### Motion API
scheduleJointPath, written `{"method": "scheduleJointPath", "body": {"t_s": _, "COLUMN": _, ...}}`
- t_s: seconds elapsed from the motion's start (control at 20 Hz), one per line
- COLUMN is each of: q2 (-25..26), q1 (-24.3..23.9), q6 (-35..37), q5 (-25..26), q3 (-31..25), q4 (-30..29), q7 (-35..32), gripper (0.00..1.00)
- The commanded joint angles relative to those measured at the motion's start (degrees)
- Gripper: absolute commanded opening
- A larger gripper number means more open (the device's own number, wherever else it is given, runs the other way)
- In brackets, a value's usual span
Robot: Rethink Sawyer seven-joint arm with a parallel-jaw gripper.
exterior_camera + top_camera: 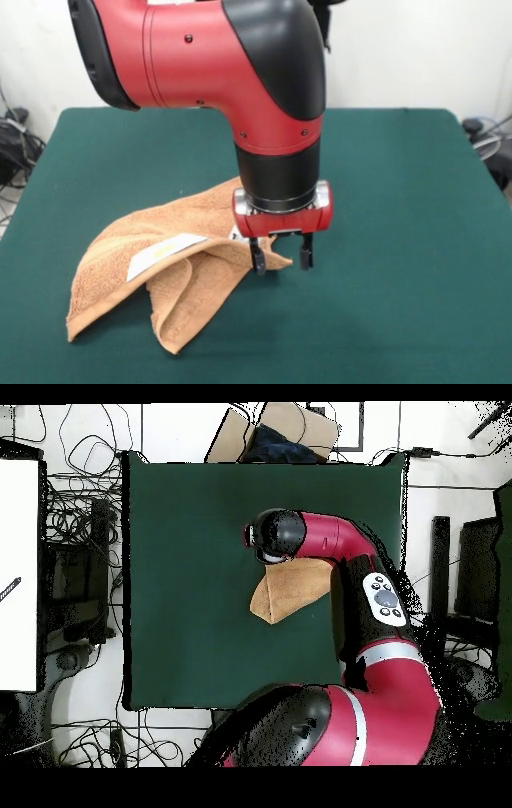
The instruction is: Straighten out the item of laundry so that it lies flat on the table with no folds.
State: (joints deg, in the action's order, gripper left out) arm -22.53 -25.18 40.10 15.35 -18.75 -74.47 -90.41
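The peach-orange towel (172, 268) lies crumpled and folded over itself on the green table (400, 200), left of centre, with a white tag (164, 254) facing up. My gripper (281, 258) points straight down at bare table in front of the towel's right corner. It is open, both fingers in the air and touching no cloth. In the overhead view the towel (290, 592) shows as a folded wedge near the middle of the table (190, 534). The arm's wrist (277, 536) hides the gripper and the towel's far end there.
Bare green cloth surrounds the towel on all sides. A cardboard box (270, 432) sits beyond the table's far edge in the overhead view. Cables (85, 534) and a white surface (18, 574) lie beside the table. More cables (12, 148) show at the left in the front view.
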Motion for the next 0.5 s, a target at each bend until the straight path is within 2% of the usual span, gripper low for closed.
{"method": "scheduleJointPath", "body": {"t_s": 0.05, "q2": 0.85, "q1": 1.04, "q6": 1.25, "q5": 2.03, "q3": 1.3, "q4": 1.02, "q7": -2.19, "gripper": 1.0}}
{"method": "scheduleJointPath", "body": {"t_s": 0.5, "q2": 0.03, "q1": 1.37, "q6": 2.66, "q5": 2.27, "q3": 2.09, "q4": -0.11, "q7": -2.54, "gripper": 1.0}}
